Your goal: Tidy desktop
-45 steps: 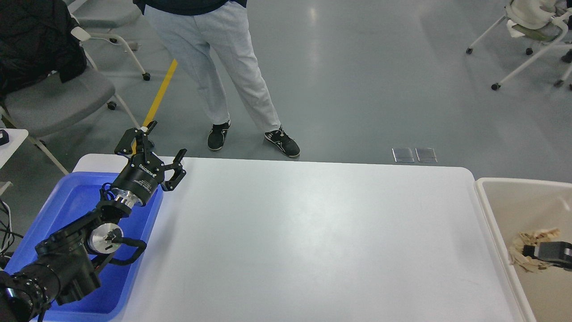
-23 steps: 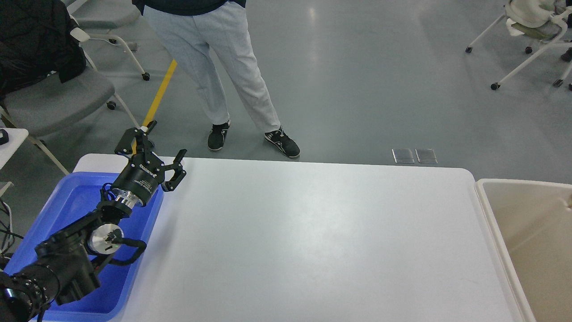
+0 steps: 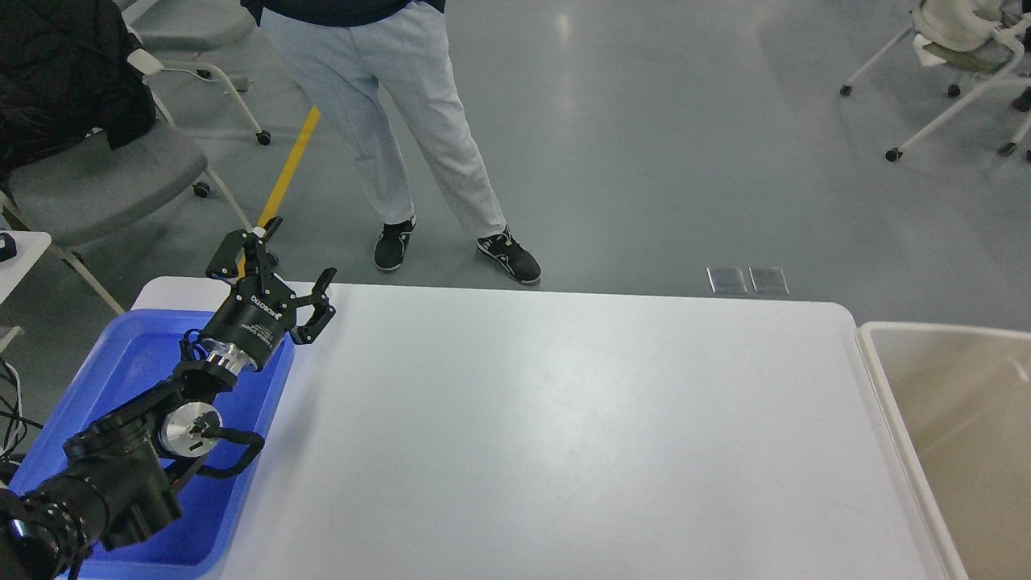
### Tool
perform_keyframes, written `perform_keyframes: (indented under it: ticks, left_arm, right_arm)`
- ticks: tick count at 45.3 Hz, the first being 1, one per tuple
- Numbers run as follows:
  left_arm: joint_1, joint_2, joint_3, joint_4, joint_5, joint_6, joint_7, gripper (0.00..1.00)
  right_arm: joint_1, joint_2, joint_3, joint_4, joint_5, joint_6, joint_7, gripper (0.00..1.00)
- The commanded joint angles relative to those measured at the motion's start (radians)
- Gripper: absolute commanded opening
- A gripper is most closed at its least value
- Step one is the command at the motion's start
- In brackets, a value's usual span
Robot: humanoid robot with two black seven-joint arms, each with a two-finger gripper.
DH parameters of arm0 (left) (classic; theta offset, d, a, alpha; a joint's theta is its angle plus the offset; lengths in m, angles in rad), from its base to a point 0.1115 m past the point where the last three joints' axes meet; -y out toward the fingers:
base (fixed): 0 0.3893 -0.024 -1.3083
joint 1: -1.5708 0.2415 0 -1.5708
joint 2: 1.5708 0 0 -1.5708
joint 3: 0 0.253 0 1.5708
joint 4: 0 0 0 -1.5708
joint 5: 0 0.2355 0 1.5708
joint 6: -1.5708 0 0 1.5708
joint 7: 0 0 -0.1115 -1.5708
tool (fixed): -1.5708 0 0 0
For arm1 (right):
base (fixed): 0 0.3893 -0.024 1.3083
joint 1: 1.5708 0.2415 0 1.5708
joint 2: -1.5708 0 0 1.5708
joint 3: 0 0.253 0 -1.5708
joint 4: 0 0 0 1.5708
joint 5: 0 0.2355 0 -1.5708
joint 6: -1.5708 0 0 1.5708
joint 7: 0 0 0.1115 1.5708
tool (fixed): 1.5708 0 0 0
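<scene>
The desktop (image 3: 564,427) is a large smooth white tabletop with rounded corners, and nothing lies on it. My left gripper (image 3: 300,251) is open and empty, held above the far left corner of the desktop, over the far end of the blue tray (image 3: 105,379). Its two black fingers spread wide apart. My right gripper is out of view.
A beige bin (image 3: 878,379) stands at the right end of the desktop. A person (image 3: 403,121) stands just beyond the far edge. A grey chair (image 3: 97,177) is at the far left, more chairs at the far right (image 3: 958,56).
One second ago my right gripper and a crumpled tan thing showed inside the beige bin at the right edge. Both have left the view. My left arm has not moved.
</scene>
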Motion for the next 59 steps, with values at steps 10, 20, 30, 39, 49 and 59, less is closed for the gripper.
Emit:
perform_keyframes:
  ticks: [10, 20, 30, 39, 49, 59]
  left_arm:
    - [0.0, 0.0, 0.0, 0.0, 0.0, 0.0, -0.002, 1.0]
    - [0.0, 0.0, 0.0, 0.0, 0.0, 0.0, -0.002, 1.0]
    - [0.0, 0.0, 0.0, 0.0, 0.0, 0.001, -0.002, 1.0]
    - [0.0, 0.0, 0.0, 0.0, 0.0, 0.001, -0.002, 1.0]
    - [0.0, 0.0, 0.0, 0.0, 0.0, 0.001, -0.002, 1.0]
    - [0.0, -0.001, 0.0, 0.0, 0.0, 0.001, -0.002, 1.0]
  right_arm:
    - [-0.123, 0.416, 0.0, -0.381, 0.393, -0.169, -0.061, 0.0]
    - [-0.159, 0.501, 0.02, -0.468, 0.51, -0.169, -0.104, 0.0]
    - [-0.185, 0.513, 0.147, -0.493, 0.533, -0.162, -0.175, 0.0]
    - [-0.215, 0.531, 0.216, -0.499, 0.534, -0.155, -0.196, 0.0]
    - [-0.231, 0.551, 0.246, -0.501, 0.534, -0.123, -0.198, 0.0]
    - [-0.235, 0.561, 0.246, -0.545, 0.531, -0.085, -0.198, 0.21]
